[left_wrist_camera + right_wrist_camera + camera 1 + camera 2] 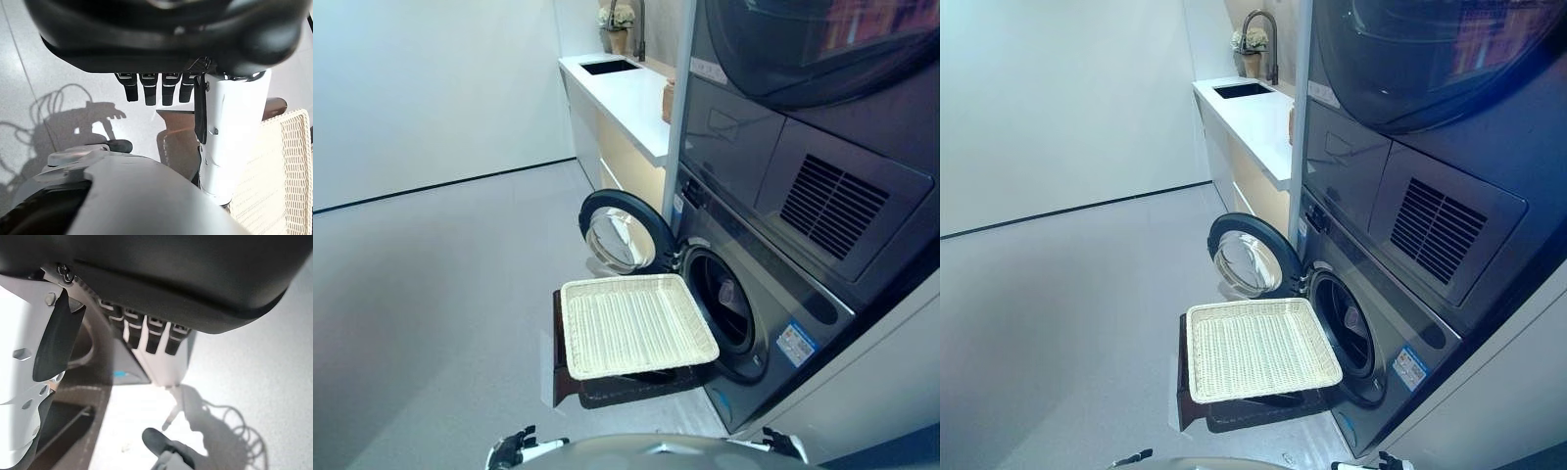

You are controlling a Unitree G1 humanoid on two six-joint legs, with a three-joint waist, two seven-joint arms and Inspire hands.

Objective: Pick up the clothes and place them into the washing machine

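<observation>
You have no clothes in sight: the white woven tray (636, 323) in front of the washing machine (773, 323) looks empty, its round glass door (622, 235) swung open beside it. Left hand (156, 88) and right hand (146, 335) hang released, holding nothing. Your next move is likely finding the clothes, or confirming they already lie in the dark drum (724, 304).

Bright, even room light. The pale floor (440, 284) glares softly toward nine o'clock. The washer door (622, 232) glass catches a reflection. Hard shadows fall on the floor in both wrist views; nearest dark hand casings blur.
</observation>
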